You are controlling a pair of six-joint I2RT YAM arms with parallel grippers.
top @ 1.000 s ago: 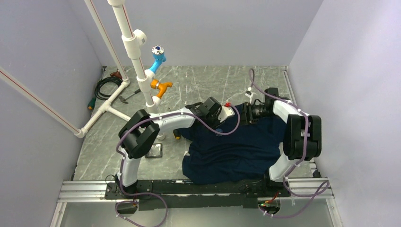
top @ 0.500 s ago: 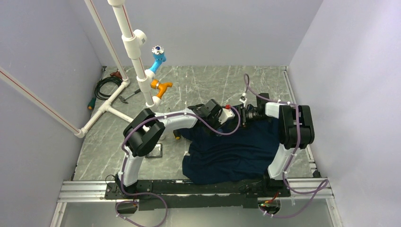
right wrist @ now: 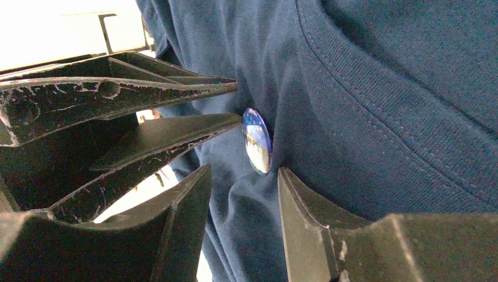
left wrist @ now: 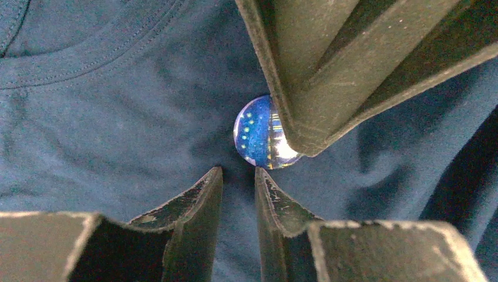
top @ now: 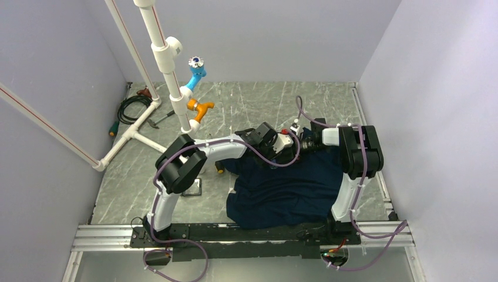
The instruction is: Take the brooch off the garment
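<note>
Two arms now meet over the collar end of the garment (top: 288,191). From above, the right gripper (top: 302,141) has swung leftward over the last second until it sits just beside the left gripper (top: 289,147), which has hardly moved; the brooch is too small to pick out there. From the left wrist, the brooch (left wrist: 257,132) lies on the cloth below the neckband (left wrist: 88,56), its right edge covered by the right gripper, while the left fingers (left wrist: 194,197) stand just beside it with only a narrow gap. From the right wrist, the right fingers (right wrist: 308,214) are moderately apart with the brooch at their mouth, unclamped. I judge the approach done and closing on the brooch the next step.
</note>
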